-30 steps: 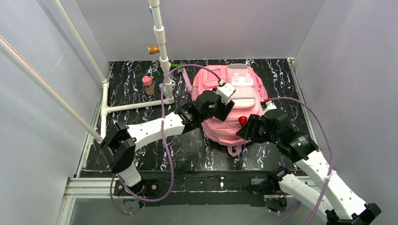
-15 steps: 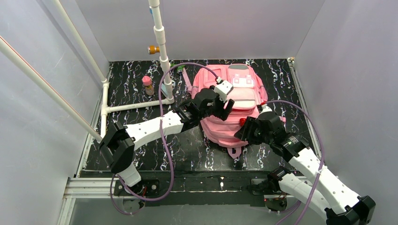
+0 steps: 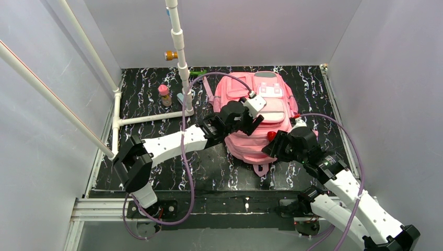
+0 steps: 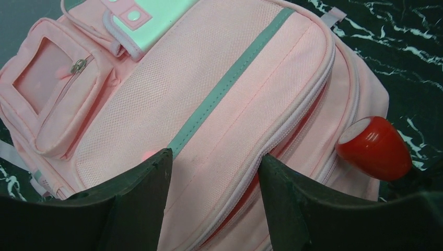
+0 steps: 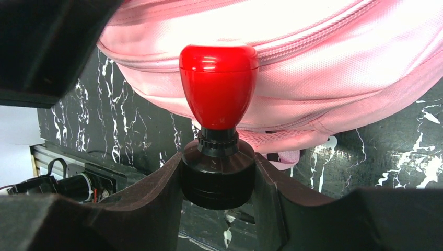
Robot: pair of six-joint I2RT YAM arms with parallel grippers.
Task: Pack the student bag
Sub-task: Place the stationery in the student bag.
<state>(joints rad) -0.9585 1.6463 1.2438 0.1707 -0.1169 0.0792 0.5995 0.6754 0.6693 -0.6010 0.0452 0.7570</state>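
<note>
The student bag is a big pink backpack lying flat on the black marbled table, its white patch towards the far side. My left gripper hovers over its middle, open, with one finger on the front panel and the other by the partly open white zip. No fabric is pinched between them. At the bag's near right edge my right gripper is shut on the black base of a red-topped knob-shaped item, also visible from the left wrist.
A small pink bottle stands at the back left beside a white pipe frame with an orange fitting. A green object lies left of the bag's far end. White walls enclose the table on three sides.
My left gripper has stayed about in place over the bag and its jaws have changed width a little. The right gripper has kept the red-topped item close to the bag's edge.
</note>
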